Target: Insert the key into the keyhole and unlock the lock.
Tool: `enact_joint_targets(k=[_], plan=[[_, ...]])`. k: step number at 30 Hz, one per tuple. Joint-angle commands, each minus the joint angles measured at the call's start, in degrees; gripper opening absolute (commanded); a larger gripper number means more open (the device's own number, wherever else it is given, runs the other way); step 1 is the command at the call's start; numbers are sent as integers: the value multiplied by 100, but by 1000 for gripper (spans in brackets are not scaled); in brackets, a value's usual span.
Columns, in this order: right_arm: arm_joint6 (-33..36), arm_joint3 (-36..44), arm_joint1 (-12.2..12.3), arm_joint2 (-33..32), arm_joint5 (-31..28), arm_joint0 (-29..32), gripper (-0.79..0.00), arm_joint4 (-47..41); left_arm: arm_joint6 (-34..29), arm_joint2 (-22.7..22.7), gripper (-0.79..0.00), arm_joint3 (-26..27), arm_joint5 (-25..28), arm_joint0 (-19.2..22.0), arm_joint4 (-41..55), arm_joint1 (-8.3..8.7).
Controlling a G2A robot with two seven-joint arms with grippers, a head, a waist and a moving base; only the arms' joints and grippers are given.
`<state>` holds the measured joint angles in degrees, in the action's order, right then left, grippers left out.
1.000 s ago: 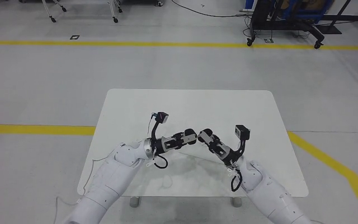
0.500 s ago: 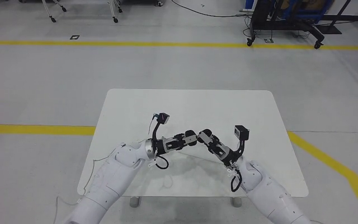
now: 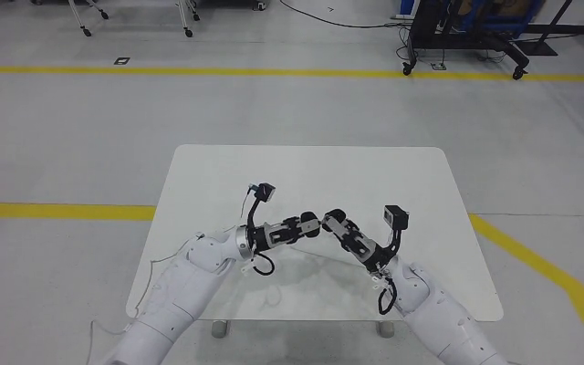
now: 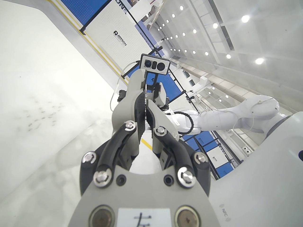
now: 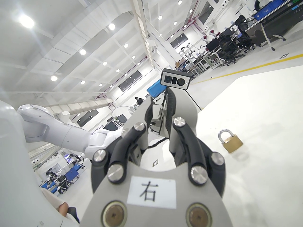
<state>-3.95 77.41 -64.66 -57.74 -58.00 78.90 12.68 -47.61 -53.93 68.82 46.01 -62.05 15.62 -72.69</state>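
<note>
Well, your two arms meet tip to tip above the bench point(image 3: 301, 173), over the half nearest the robot's edge and about midway between the side edges. The left end effector point(image 4: 144, 93) is closed down to a thin slit between its ribbed pads point(image 4: 139, 109). Whether the key sits in that slit is too small to tell. The right end effector point(image 5: 159, 102) faces it nose to nose, and it is slightly open, not clamped. The lock point(image 5: 230, 141), a brass padlock with its shackle closed, lies flat on the bench, near the right end effector and apart from both (nothing holds it down).

That loose lock is probably your main worry. Push a key at it as it lies and it will likely slide or spin across the smooth bench rather than take the key, so one arm should pin or lift it first. Its keyhole is not visible, so you would be lining up blind until the body is turned.

If the key is changing hands, a release before the other side has a firm hold would drop it, and a thin key is awkward to pick up off a flat surface. With the wrists this close, a careless twist could also knock one camera against the other arm.
</note>
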Motion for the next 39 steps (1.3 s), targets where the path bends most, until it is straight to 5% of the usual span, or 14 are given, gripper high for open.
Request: enact_joint_targets(k=[1,14,17,23,31,37,39], plan=[[0,-1,0,0,0,-1,0,2,-35,-8,-785,17,-51,-15,104,6],[0,-1,0,0,0,-1,0,2,159,-53,-785,142,-362,-91,-80,26],[500,112,54,-178,176,-170,0,896,212,-139,-785,209,-441,-65,-607,70],[1381,567,354,-736,0,-171,0,2575,0,-326,-785,537,-140,-114,-1643,205],[2228,1015,870,-864,0,-55,0,2032,-325,-389,-785,700,300,-154,-2329,332],[2454,937,1060,-548,0,-170,-151,1672,87,-285,-785,765,474,-187,-2865,332],[2514,876,1103,-430,0,-243,-431,1575,122,-238,-785,778,563,-186,-2942,338]])
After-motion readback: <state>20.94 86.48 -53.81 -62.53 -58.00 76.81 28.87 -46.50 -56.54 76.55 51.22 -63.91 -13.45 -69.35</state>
